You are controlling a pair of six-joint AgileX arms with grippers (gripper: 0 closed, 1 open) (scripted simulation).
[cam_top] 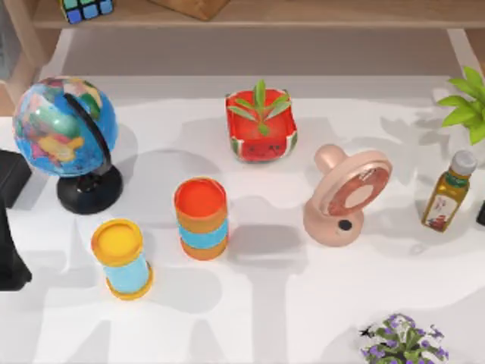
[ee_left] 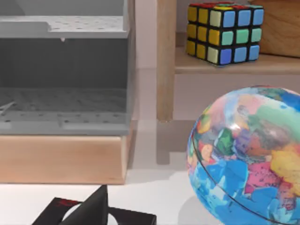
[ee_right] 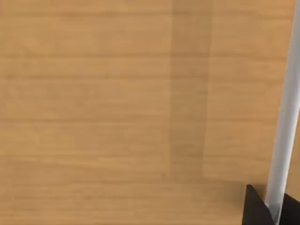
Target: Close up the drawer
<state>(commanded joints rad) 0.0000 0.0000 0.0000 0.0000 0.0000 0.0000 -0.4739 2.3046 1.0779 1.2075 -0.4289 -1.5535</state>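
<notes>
Judging by the views, the approach step is in hand. The drawer (ee_left: 63, 84), grey and pulled open above a wooden base, is seen beyond the globe (ee_left: 248, 154) at the worktop's (cam_top: 265, 303) far left. The left gripper (ee_left: 89, 211) is parked low; jaw state can't be told. Next, the front needs pushing in squarely.

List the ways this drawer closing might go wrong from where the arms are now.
1. The globe stands close beside the left gripper, at the top view's left edge; a sideways swing toward the open grey drawer could topple it.
2. The left gripper sits low, near the wooden base; pushing there would miss the drawer.
3. The right wrist view shows a grey metal rod by the fingers, so that arm risks scraping it.
</notes>
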